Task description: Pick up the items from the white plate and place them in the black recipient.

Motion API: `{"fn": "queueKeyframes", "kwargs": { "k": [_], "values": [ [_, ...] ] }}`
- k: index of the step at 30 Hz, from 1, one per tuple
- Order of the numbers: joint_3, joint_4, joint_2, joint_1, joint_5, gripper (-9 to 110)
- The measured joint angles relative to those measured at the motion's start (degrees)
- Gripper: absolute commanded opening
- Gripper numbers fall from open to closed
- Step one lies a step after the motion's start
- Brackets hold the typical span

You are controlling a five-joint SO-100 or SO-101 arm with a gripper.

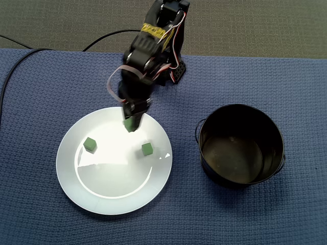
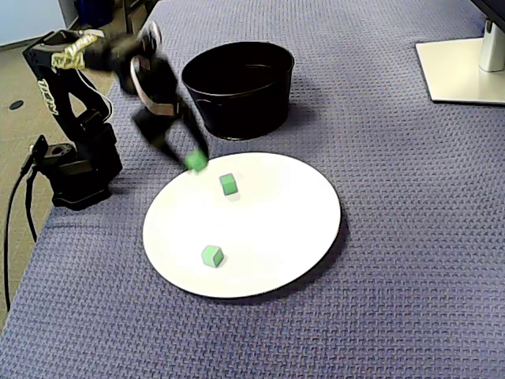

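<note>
The black two-finger gripper [image 1: 131,125] looks clamped on a small green cube [image 2: 195,161], hanging just above the round white plate [image 1: 110,186] at the rim nearest the arm's base. One fixed view is blurry right there, so that grip is my best read, not gospel. Two other green cubes [image 1: 90,144] sit on the plate, well apart from each other. The black metal bucket [image 1: 240,106] stands off the plate, to its right in the top-down fixed view, and looks empty.

So this is the carry. I'd lift first and then swing, since the bucket wall stands well taller than the plate and has a thin wire handle to clear. The cube seems pinched right at the fingertips, so go smooth or it could flick out. Get centred over the opening before parting the fingers.
</note>
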State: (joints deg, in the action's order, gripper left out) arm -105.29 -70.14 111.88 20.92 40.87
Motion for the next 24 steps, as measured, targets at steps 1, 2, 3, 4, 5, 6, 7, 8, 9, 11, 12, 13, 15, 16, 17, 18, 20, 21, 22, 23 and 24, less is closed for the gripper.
{"fn": "queueKeyframes", "kwargs": {
  "k": [1,2,3,4,5,6,7,8,9,11,12,13,15,16,17,18,20,21,22,23,24],
  "values": [
    [4.9,-3.2,0.0,-2.8,-3.0,0],
    [10.1,-6.1,-0.6,-6.0,-6.2,0],
    [15.4,-8.6,-1.7,-9.5,-9.1,0],
    [20.4,-10.5,-3.3,-13.1,-12.2,0],
    [25.3,-11.9,-5.4,-17.0,-15.3,0],
    [29.6,-12.8,-7.9,-20.8,-17.8,0],
    [33.7,-13.5,-10.8,-24.6,-19.9,0],
    [37.3,-14.3,-14.0,-28.3,-21.3,0],
    [40.5,-15.1,-17.7,-32.0,-22.2,0],
    [46.7,-17.1,-25.8,-38.5,-23.1,0],
    [49.4,-18.0,-30.1,-41.5,-23.2,0],
    [51.3,-18.5,-34.1,-44.3,-23.1,0],
    [53.4,-18.5,-41.4,-48.6,-22.6,0],
    [53.8,-18.5,-44.6,-50.3,-22.1,0],
    [53.9,-18.5,-47.2,-51.6,-21.6,0],
    [53.9,-18.5,-49.1,-52.6,-21.4,1],
    [53.9,-18.5,-51.4,-54.3,-21.3,9],
    [53.9,-18.4,-51.8,-54.9,-21.3,15],
    [53.9,-18.2,-51.8,-55.3,-21.3,24],
    [53.9,-18.2,-51.8,-55.5,-21.3,31],
    [53.7,-18.2,-51.5,-55.6,-21.3,38]
  ]
}}
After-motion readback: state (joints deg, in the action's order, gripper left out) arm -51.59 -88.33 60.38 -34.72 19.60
